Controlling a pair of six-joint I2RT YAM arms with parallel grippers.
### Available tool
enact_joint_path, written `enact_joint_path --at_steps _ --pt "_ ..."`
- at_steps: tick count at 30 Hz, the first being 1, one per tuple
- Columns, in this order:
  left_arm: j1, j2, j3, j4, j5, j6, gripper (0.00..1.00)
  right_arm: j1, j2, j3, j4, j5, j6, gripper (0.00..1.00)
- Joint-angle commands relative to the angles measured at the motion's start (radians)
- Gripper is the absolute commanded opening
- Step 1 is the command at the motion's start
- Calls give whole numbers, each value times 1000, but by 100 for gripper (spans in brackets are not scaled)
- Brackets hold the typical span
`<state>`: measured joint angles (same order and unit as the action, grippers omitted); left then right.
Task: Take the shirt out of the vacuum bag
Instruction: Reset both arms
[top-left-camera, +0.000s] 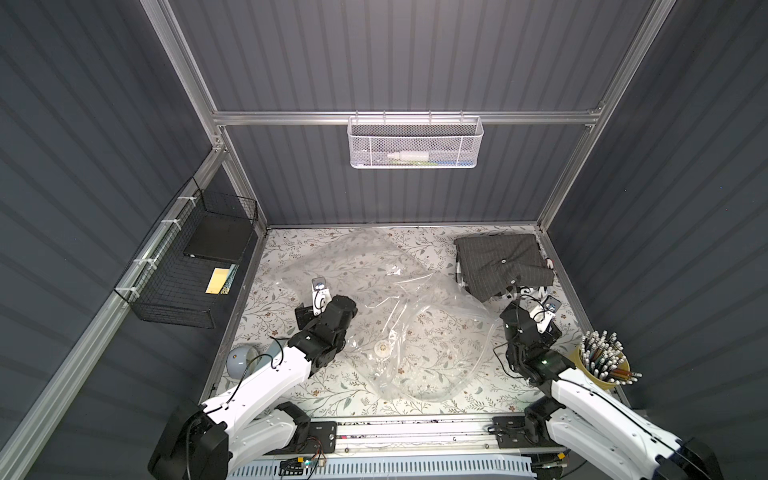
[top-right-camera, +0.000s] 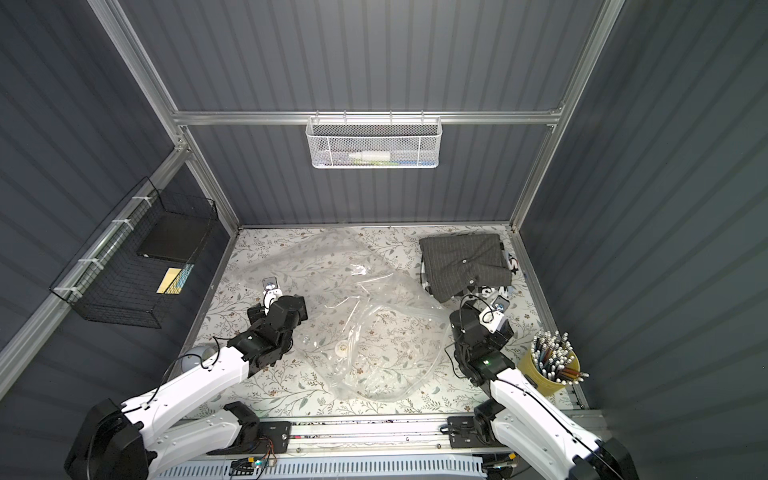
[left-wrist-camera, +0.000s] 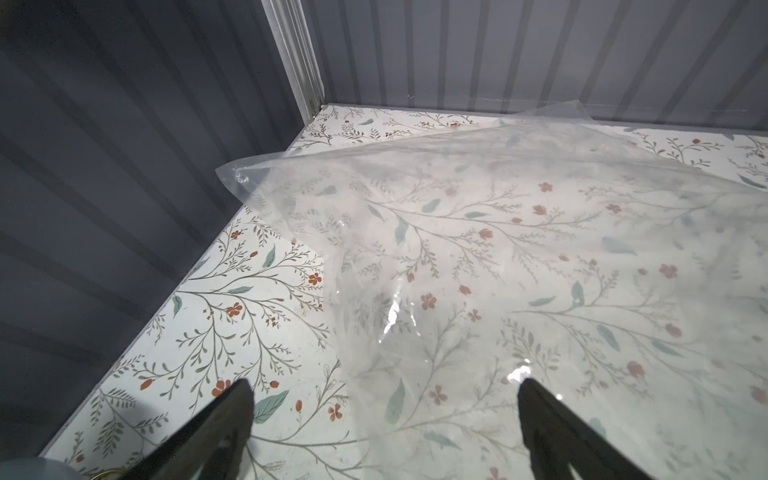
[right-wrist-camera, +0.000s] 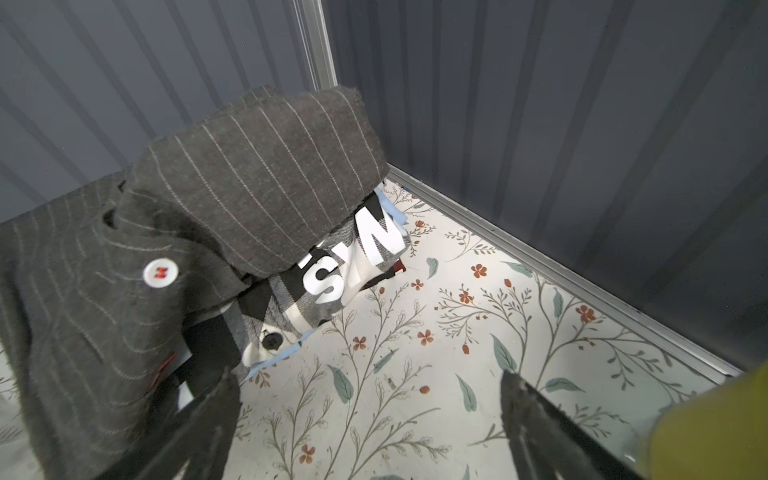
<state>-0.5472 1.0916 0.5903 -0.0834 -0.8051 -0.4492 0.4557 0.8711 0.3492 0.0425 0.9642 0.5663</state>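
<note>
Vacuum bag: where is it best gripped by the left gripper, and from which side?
Grip the vacuum bag at its far left corner: in the left wrist view it curls up off the table, so a finger could slip under. The open left gripper should probably come low from the left side.

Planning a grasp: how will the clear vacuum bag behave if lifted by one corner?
Probably floppy: the vacuum bag lies in loose, billowed folds. Likely light, since it looks empty. Its glossy film may slip from a grip.

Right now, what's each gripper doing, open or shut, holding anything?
Left gripper: open, empty, at the edge of the vacuum bag.
Right gripper: open, empty, beside the pinstriped shirt.
</note>
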Motion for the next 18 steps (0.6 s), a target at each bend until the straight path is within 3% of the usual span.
enact_joint_path --at_steps 1,6,10,18 --pt "81 60 1 88 110 10 100 -80 83 23 124 -39 14 99" --pt "188 126 -32 212 164 55 100 -163 200 61 277 -63 -127 99" --pt "280 182 -67 328 230 65 100 -271 301 90 315 -169 -155 99" --pt "409 276 -165 610 295 178 99 -337 402 -47 681 -333 -272 99"
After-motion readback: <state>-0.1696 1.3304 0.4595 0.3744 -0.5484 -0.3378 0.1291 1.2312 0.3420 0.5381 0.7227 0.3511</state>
